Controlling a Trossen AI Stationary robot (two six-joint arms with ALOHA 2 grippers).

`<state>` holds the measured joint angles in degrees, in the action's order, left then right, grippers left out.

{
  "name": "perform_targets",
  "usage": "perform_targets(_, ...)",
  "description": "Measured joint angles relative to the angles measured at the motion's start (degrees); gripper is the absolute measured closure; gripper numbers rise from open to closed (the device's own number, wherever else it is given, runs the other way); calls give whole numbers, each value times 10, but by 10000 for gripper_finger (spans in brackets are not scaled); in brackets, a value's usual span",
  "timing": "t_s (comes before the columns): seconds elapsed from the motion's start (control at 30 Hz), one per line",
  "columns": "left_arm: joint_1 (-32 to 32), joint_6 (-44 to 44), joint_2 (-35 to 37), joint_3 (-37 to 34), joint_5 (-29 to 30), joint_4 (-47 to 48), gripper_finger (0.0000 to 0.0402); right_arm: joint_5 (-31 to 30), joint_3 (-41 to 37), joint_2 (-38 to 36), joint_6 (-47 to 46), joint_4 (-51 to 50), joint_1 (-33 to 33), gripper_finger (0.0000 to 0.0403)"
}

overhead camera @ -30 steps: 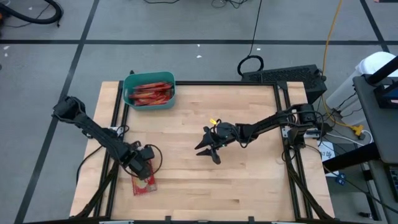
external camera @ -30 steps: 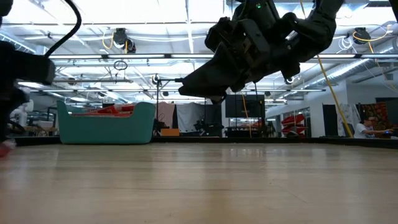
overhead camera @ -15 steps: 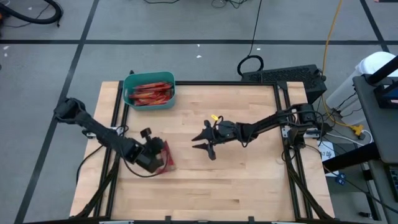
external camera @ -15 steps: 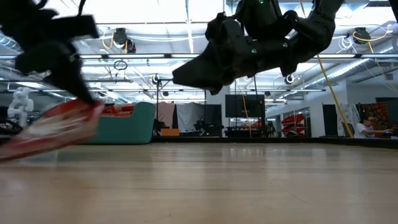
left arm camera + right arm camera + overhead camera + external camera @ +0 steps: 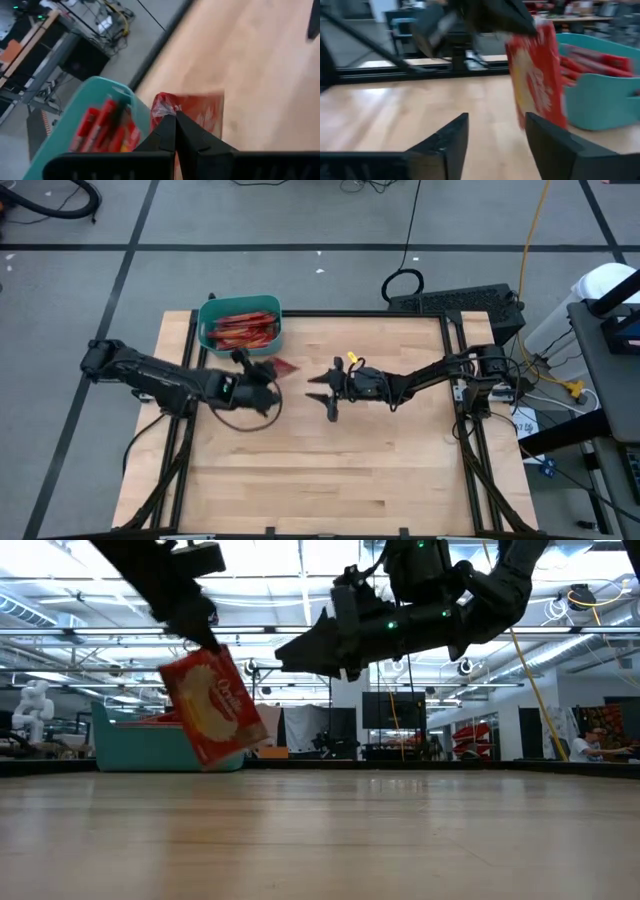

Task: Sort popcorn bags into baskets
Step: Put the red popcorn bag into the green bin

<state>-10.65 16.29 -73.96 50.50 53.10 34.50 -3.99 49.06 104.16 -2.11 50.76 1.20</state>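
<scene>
My left gripper (image 5: 262, 370) is shut on one red popcorn bag (image 5: 283, 366) and carries it in the air just on the near-right side of the teal basket (image 5: 240, 325). The basket stands at the table's far left and holds several red bags (image 5: 240, 330). The low view shows the carried bag (image 5: 213, 708) hanging tilted in front of the basket (image 5: 170, 745). My right gripper (image 5: 325, 390) hovers open above the table's middle, pointing left. The carried bag (image 5: 535, 75) and the basket (image 5: 600, 95) lie ahead of it. My left gripper pinches the red bag between its two fingers (image 5: 167, 131) at the bag's upper edge, near a corner (image 5: 162, 102). The fingers come from above, slanting down. The bag hangs below them, tilted and lifted clear of the table (image 5: 213, 708).
Bare wooden table top (image 5: 330, 470) stretches across the middle and near side. Black frame rails (image 5: 455, 350) run along the table's left and right edges. A keyboard-like box (image 5: 460, 302) and cables sit beyond the far right corner.
My left gripper has taken the red bag off the near-left part of the table, lifted it clear and carried it up and toward the far edge, to beside the basket. The bag now hangs instead of lying flat. My right gripper has shifted slightly toward the far edge.
</scene>
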Motion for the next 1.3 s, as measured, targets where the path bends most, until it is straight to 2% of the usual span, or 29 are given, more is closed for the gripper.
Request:
perform_targets(0.2, 65, -79, 50, 0, -26, -72, 399, -47, 0, 0, 5, -3, 35, 170)
perform_targets(0.27, 82, -98, 68, 0, -44, -83, 399, -47, 0, 0, 13, 1, 51, 160)
perform_targets(0.37, 103, -115, 93, 0, -61, -94, 398, -13, 0, 0, 10, 13, 76, 155)
perform_targets(0.6, 130, -149, 124, 1, -83, -138, 398, 28, 0, 0, 10, 18, 93, 157)
perform_targets(0.97, 156, -244, 131, 0, -171, -241, 399, 27, 19, 18, 6, 62, 108, 158)
perform_targets(1.13, 167, -246, 130, 0, -187, -239, 399, 85, 73, 67, -1, 62, 112, 160)
perform_targets(1.23, 167, -246, 130, 0, -191, -235, 398, 89, 105, 98, -1, 62, 110, 176)
perform_targets(1.3, 167, -249, 130, 0, -192, -235, 398, 90, 124, 111, 0, 64, 110, 203)
